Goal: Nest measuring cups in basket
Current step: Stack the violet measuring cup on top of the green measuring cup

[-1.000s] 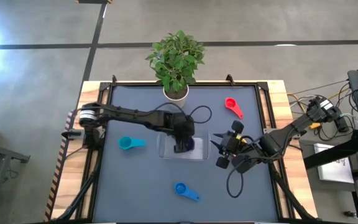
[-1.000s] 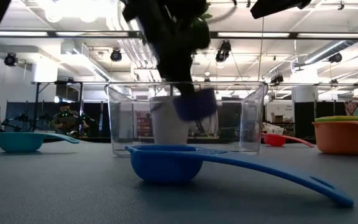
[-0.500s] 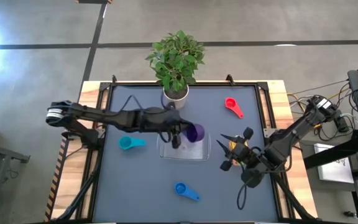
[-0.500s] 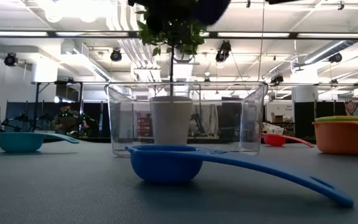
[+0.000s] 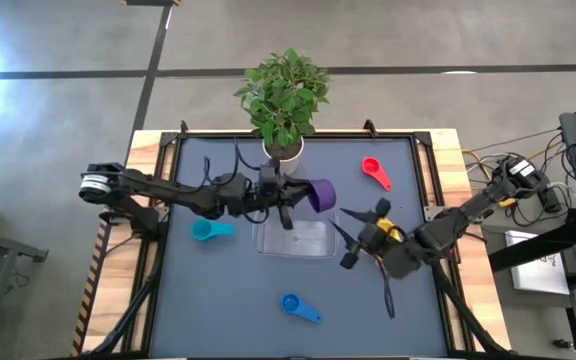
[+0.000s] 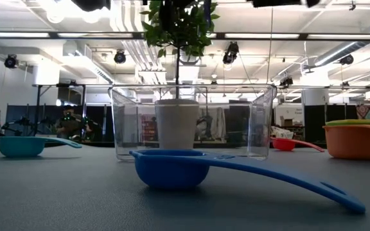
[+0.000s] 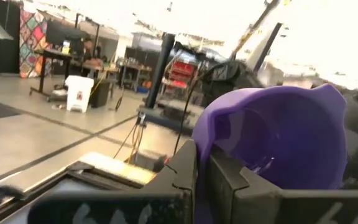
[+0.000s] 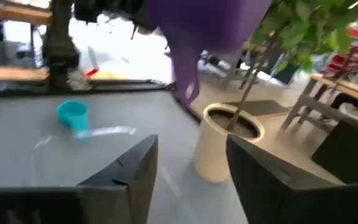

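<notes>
My left gripper (image 5: pixel 292 199) (image 7: pixel 202 167) is shut on the purple measuring cup (image 5: pixel 318 193) (image 7: pixel 278 140), high above the far right part of the clear basket (image 5: pixel 296 239) (image 6: pixel 191 122). That cup also shows at the top of the right wrist view (image 8: pixel 210 25). My right gripper (image 5: pixel 347 239) (image 8: pixel 188 171) hovers open just right of the basket. On the table stand the teal cup (image 5: pixel 211 230) (image 6: pixel 21 145) (image 8: pixel 73 115), the red cup (image 5: pixel 373 172) (image 6: pixel 288 144), the blue cup (image 5: pixel 300 308) (image 6: pixel 172 168) and the orange cup (image 6: pixel 355 141). My left gripper pinches the purple cup by the rim of its bowl, between the two fingers. The fingers (image 7: pixel 188 168) lie about level and point toward the table's right. The cup is lifted clear of the basket, bowl tipped on its side.
The white plant pot (image 5: pixel 283 150) (image 6: pixel 175 131) (image 8: pixel 225 146) stands at the far edge, just behind the basket, its leaves above the left gripper. Open grey tabletop lies along the near edge around the blue cup. The room shows behind the table.
My left gripper has risen out of the basket and drawn back toward the far edge, turning as it went, still shut on the purple cup. The cup, low inside the basket a second ago, now hangs clear above the basket's far right part. My right gripper has shifted slightly beside the basket.
</notes>
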Motion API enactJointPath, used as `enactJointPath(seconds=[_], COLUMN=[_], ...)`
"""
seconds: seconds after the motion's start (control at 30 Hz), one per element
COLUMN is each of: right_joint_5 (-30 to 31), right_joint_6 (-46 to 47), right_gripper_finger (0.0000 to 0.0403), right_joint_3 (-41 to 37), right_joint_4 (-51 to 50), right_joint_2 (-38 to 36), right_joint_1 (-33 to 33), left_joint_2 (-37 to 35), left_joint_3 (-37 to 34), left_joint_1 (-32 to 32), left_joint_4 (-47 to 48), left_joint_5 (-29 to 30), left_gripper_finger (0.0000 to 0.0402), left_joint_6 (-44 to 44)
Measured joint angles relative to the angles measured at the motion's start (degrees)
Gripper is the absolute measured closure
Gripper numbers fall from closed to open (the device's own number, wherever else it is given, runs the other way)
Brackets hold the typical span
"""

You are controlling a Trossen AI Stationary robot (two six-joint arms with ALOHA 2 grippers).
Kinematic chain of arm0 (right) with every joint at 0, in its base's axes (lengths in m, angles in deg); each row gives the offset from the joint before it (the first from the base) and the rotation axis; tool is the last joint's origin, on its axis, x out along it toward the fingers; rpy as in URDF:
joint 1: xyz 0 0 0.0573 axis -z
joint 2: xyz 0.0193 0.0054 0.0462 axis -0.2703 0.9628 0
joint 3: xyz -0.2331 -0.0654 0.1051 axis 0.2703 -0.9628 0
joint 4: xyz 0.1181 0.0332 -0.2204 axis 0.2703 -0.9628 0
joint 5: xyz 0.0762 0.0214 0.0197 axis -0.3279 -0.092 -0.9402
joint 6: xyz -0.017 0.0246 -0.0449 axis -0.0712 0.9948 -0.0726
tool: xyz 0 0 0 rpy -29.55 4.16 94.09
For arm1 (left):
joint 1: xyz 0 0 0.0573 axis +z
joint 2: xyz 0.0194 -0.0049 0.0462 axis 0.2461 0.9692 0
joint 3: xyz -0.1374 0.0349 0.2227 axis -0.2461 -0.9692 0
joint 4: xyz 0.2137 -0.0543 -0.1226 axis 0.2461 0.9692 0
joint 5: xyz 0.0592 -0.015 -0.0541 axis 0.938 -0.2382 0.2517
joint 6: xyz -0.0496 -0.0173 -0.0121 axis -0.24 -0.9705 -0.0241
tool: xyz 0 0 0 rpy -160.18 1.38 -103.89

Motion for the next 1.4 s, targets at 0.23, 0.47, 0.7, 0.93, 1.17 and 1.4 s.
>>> enactJointPath(seconds=[0.23, 0.47, 0.7, 0.93, 1.17, 1.4], right_joint_5=[-2.06, -3.81, -3.47, -3.50, -3.14, -3.16], right_joint_6=[-14.37, -19.91, -19.89, -20.70, -22.93, -18.61], right_gripper_finger=[0.0171, 0.0169, 0.0214, 0.0321, 0.0390, 0.0395], right_joint_3=[-0.11, -0.15, -0.15, -0.15, -0.15, -0.22], right_joint_4=[17.23, 29.01, 31.25, 31.56, 31.43, 21.91], right_joint_2=[4.73, 10.34, 10.98, 10.04, 9.96, 6.30], right_joint_1=[5.38, 9.01, 10.70, 10.74, 10.74, 9.13], left_joint_2=[3.99, 7.33, 7.87, 7.87, 7.87, 6.39], left_joint_3=[0.02, 0.02, 0.02, -0.02, -0.02, -0.04], left_joint_1=[-0.02, 0.00, 0.00, -0.04, -0.07, -0.21], left_joint_4=[-7.98, -15.52, -15.65, -15.80, -15.61, -6.09], left_joint_5=[3.48, 3.95, 4.02, 4.07, 3.81, -2.46], left_gripper_finger=[0.0401, 0.0402, 0.0401, 0.0401, 0.0401, 0.0319], left_joint_6=[-1.76, -3.12, -3.51, -3.45, -3.45, -0.33])
